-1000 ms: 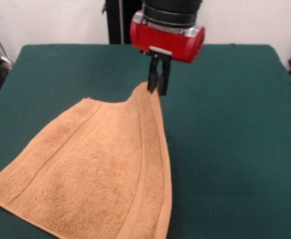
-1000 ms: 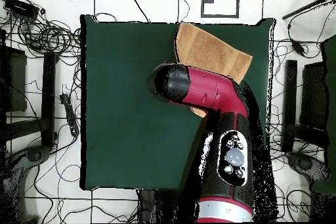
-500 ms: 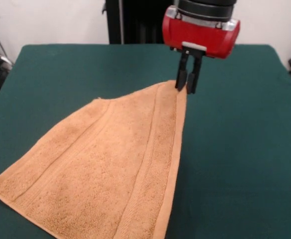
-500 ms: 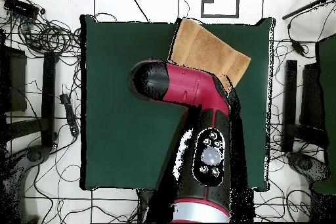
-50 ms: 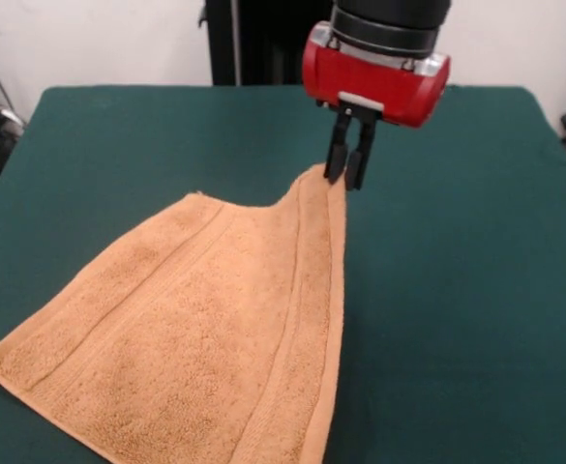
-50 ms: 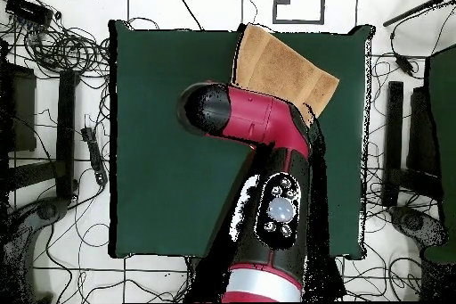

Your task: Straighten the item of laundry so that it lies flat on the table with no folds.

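Note:
The item of laundry (image 5: 200, 329) is an orange-tan towel spread over the near left of the green table (image 5: 457, 271), its woven band running along the right edge. My gripper (image 5: 342, 180) is shut on the towel's far corner and holds it lifted high off the cloth. The near edge of the towel runs out of the front view. From overhead the towel (image 6: 280, 69) shows near the table's top edge, partly under my arm, which hides the gripper there.
Bare green table (image 6: 169, 140) stretches wide to the left in the overhead view. Cables (image 6: 62, 46) and stands lie on the floor around the table.
The gripper carried the towel corner to the right, then came slightly back left. The towel has been pulled out wider.

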Tool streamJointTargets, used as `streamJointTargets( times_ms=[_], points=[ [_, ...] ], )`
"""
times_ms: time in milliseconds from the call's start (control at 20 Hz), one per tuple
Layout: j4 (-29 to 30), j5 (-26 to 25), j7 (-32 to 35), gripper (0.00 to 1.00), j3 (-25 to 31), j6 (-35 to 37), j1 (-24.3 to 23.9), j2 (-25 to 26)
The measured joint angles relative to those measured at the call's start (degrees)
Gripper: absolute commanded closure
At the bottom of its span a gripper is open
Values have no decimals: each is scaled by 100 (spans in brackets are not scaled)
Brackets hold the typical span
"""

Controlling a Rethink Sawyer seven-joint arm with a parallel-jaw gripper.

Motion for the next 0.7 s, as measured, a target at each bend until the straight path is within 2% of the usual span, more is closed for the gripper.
streamJointTargets(
  times_ms=[50,100,700],
  points=[
    [-1,22,0,100,-19,0,0,1],
    [-1,44,0,0,-38,-1,0,1],
    [0,422,1,0,-173,-1,33,-47]
  ],
)
